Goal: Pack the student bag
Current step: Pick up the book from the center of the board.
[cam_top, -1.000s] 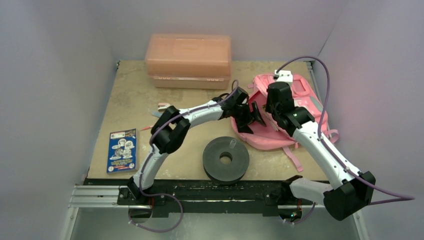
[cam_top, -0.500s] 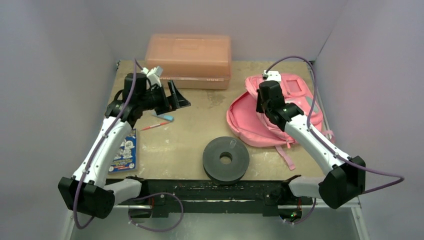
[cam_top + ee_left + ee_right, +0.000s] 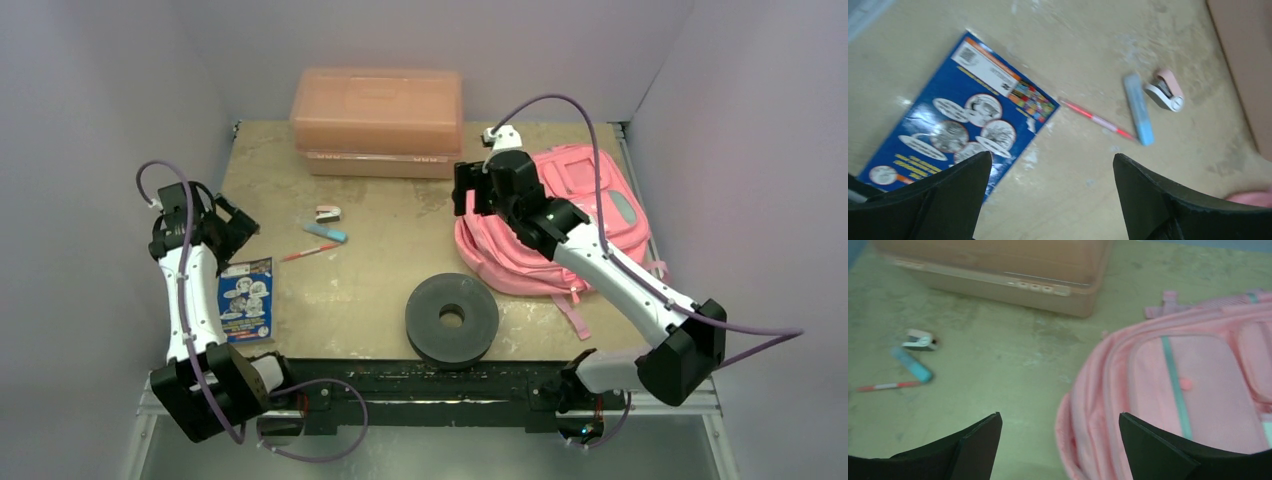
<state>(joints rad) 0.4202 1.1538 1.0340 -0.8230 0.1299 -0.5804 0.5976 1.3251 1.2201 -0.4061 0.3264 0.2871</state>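
Two robot arms hang over a tan table (image 3: 390,270) strewn with school supplies, both with their jaws spread wide and nothing between them. The student bag (image 3: 505,262), a soft bright-pink backpack with grey trim, lies flat at the table's right side, front pockets up and straps trailing toward the near edge.

The right gripper (image 3: 468,192) hangs released above the bag's left edge, its forearm crossing over the fabric. In its wrist view the right gripper (image 3: 1059,416) frames bare tabletop just beside the student bag (image 3: 1168,390), whose rim curves up on the right.

The left gripper (image 3: 228,228) sits near the table's left edge, just above the far end of a blue booklet (image 3: 246,300) that lies flat there. Its wrist camera shows the left gripper (image 3: 1050,165) open over the tabletop, with the blue booklet (image 3: 958,125) below its left finger.

A red pen (image 3: 310,251), a light-blue marker (image 3: 327,232) and a small pink-and-white gadget (image 3: 327,213) lie close together left of centre, the pen's tip touching or nearly touching the marker in the left wrist view. A rigid salmon box (image 3: 378,120), lid shut, stands at the far edge. A black roll (image 3: 452,318) with a round centre hole rests at the near edge, just left of the bag's lower corner
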